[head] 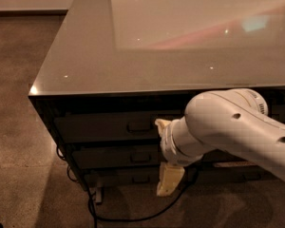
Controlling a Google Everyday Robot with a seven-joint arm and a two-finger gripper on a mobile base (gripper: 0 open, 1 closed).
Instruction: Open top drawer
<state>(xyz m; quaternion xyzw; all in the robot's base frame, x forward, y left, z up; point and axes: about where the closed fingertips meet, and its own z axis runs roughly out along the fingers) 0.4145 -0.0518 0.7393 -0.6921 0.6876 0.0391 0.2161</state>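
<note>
The top drawer [104, 127] is the uppermost of three dark fronts under the counter top, and its front sits flush with the others. Its small rectangular handle [139, 126] is at the centre. My gripper [164, 152] is on the end of the white arm, just right of the handle. Its fingers are spread apart, one above the other. The upper cream fingertip [161, 124] is close beside the handle at its height. The lower fingertip [169, 180] hangs in front of the bottom drawer. Nothing is held.
The glossy grey counter top [85, 61] overhangs the drawers. The middle drawer [114, 156] and the bottom drawer [118, 177] lie below. A black cable [128, 218] loops over the speckled floor [23, 127] at the cabinet's foot.
</note>
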